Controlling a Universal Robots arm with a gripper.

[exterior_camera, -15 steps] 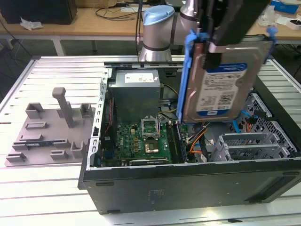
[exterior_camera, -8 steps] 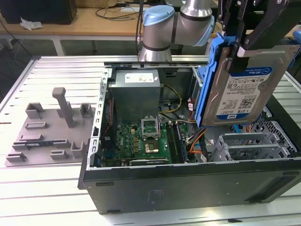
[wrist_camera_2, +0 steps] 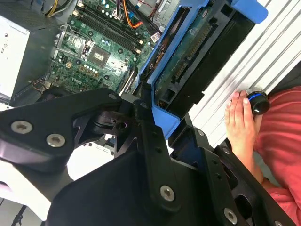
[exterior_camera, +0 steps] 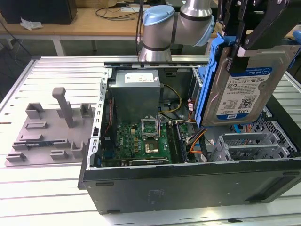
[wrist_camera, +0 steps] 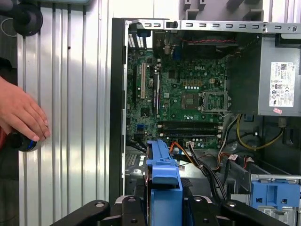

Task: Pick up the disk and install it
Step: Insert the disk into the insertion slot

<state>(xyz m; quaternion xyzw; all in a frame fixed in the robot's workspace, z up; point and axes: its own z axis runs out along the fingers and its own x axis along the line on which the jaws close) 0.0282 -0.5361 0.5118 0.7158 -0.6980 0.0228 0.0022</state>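
Note:
The disk [exterior_camera: 244, 87] is a silver hard drive with a white-and-blue label in a blue plastic bracket. It hangs on edge above the right end of the open computer case [exterior_camera: 188, 186] in the exterior view. My gripper [exterior_camera: 241, 44] is shut on its upper edge. In the second wrist view the black fingers [wrist_camera_2: 141, 117] clamp the blue bracket, and the disk's [wrist_camera_2: 190, 54] green circuit side shows beyond them. The first wrist view looks down the bracket's edge [wrist_camera: 162, 172] into the case.
Inside the case lie a green motherboard [exterior_camera: 146, 139], a grey power supply [exterior_camera: 136, 89], loose cables [wrist_camera: 197, 157] and a metal drive cage [exterior_camera: 254, 143]. A grey fixture plate [exterior_camera: 51, 132] sits at the exterior view's left. A person's hand [wrist_camera_2: 240, 122] rests on a knob [wrist_camera_2: 257, 101] beside the case.

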